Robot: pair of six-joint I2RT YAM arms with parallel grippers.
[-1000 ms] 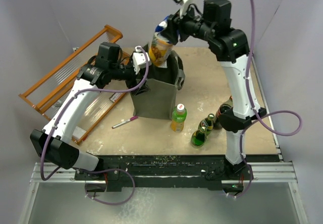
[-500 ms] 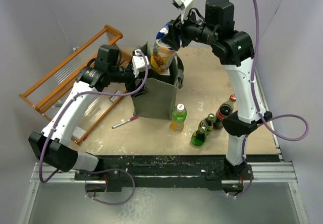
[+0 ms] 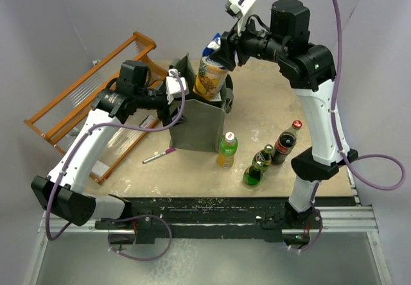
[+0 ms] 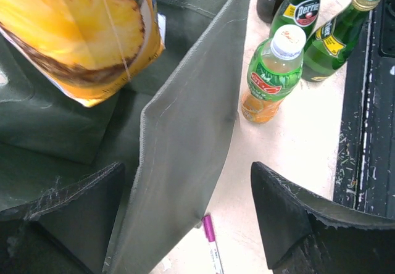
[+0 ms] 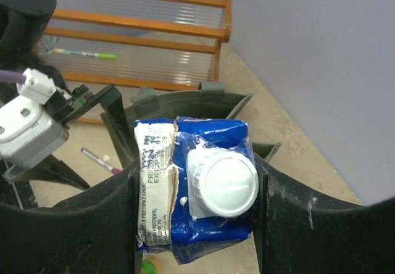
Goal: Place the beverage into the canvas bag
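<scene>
The beverage is a juice carton [image 3: 209, 76] with a pineapple picture, a blue top and a white cap. My right gripper [image 3: 223, 49] is shut on its top and holds it tilted over the open mouth of the grey-green canvas bag [image 3: 196, 128]. In the right wrist view the carton [image 5: 197, 187] sits between the gripper's [image 5: 196, 181] fingers above the bag's rim [image 5: 179, 101]. My left gripper [image 3: 176, 99] is open and straddles the bag's wall [image 4: 185, 138], one finger inside and one outside. The carton's base [image 4: 86, 33] hangs just inside the bag's opening.
An orange wooden rack [image 3: 90, 105] lies at the left. A green-labelled juice bottle [image 3: 227, 150], two green glass bottles [image 3: 257, 166] and a dark cola bottle [image 3: 286, 142] stand right of the bag. A pink-capped pen [image 3: 158, 155] lies in front of the bag.
My right gripper has carried the carton a little toward the front of the table, still over the bag's mouth. My left gripper has shifted slightly and the bag's mouth stands wider.
</scene>
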